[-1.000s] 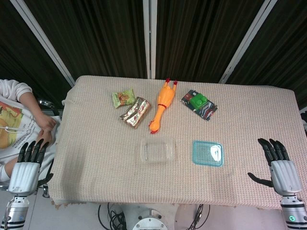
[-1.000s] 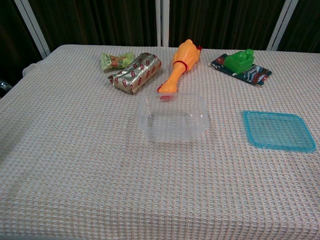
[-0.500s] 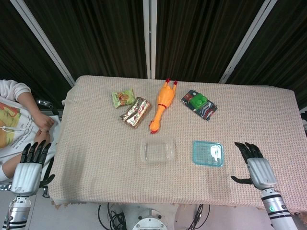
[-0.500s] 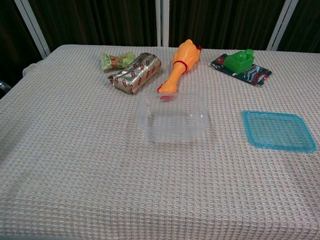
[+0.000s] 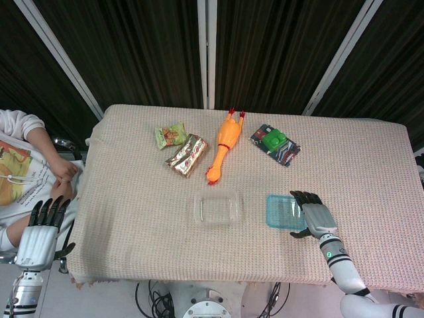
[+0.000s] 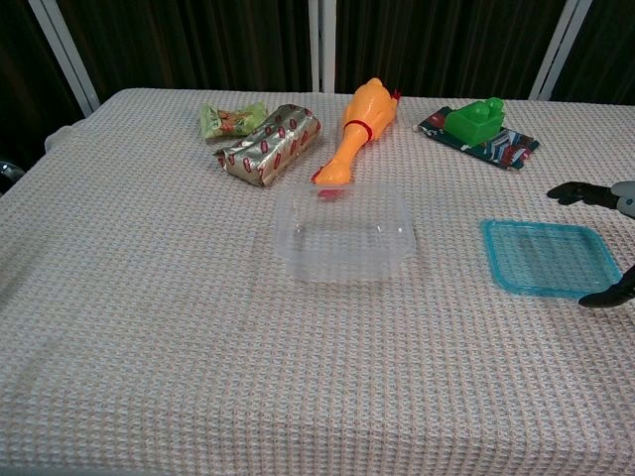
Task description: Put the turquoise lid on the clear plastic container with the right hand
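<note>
- The left hand (image 5: 38, 232), silver-backed with black fingers, hangs off the near left corner of the table, well apart from the clear plastic container; its fingers are straight, apart, and hold nothing.
- The right hand (image 5: 317, 215), of the same silver and black build, sits over the right edge of the turquoise lid, to the right of the container. Its fingers are spread with the thumb out to the near side, and it grips nothing. The chest view shows dark fingers and a bit of the silver hand at the frame edge, one finger beyond the lid's far right corner and another at its near right corner.
- The turquoise lid (image 6: 551, 258) is a flat, translucent rounded rectangle with a raised rim, lying on the cloth well to the right of the container.
- The clear plastic container (image 6: 344, 231) is a shallow, rounded rectangular tub, open-topped and empty, near the middle of the table.
- The tablecloth (image 6: 149, 327) is a beige waffle weave covering the whole top.
- Just beyond the container lies an orange rubber chicken (image 6: 357, 127), smooth and long, its red-tipped end close to the container's far wall.
- Beyond and left of the container: a crinkled silver foil packet with red print (image 6: 270, 144), then a small green snack bag (image 6: 232, 119).
- Beyond and right of the container: a green plastic block (image 6: 474, 119) on a dark patterned wrapper (image 6: 504, 149).
</note>
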